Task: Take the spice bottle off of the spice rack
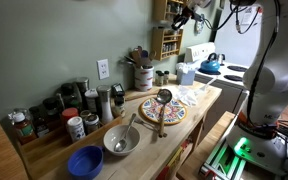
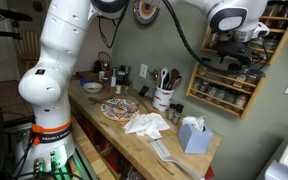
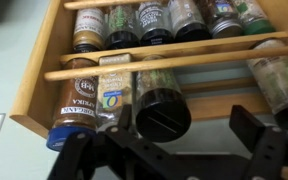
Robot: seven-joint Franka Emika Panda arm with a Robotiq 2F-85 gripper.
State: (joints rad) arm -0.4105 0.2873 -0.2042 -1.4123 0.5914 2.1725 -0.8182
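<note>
The wooden spice rack point(image 3: 59, 75) hangs on the wall and also shows in both exterior views point(image 1: 167, 42) point(image 2: 224, 92). Its shelves hold rows of small jars. In the wrist view a spice bottle with a black cap point(image 3: 162, 108) sticks out from the lower shelf toward the camera. My gripper point(image 3: 184, 122) is open around it: the left finger is close beside the bottle and the right finger stands well apart. In the exterior views the gripper point(image 1: 181, 18) point(image 2: 234, 55) is up against the rack's front.
Other jars point(image 3: 81, 95) stand beside the bottle. On the counter below are a utensil crock point(image 1: 142, 75), a patterned plate with a ladle point(image 1: 162, 110), bowls point(image 1: 121, 140), dark bottles point(image 1: 59, 110), a tissue box point(image 2: 193, 134) and a white cloth point(image 2: 147, 124). A kettle point(image 1: 210, 65) sits on the stove.
</note>
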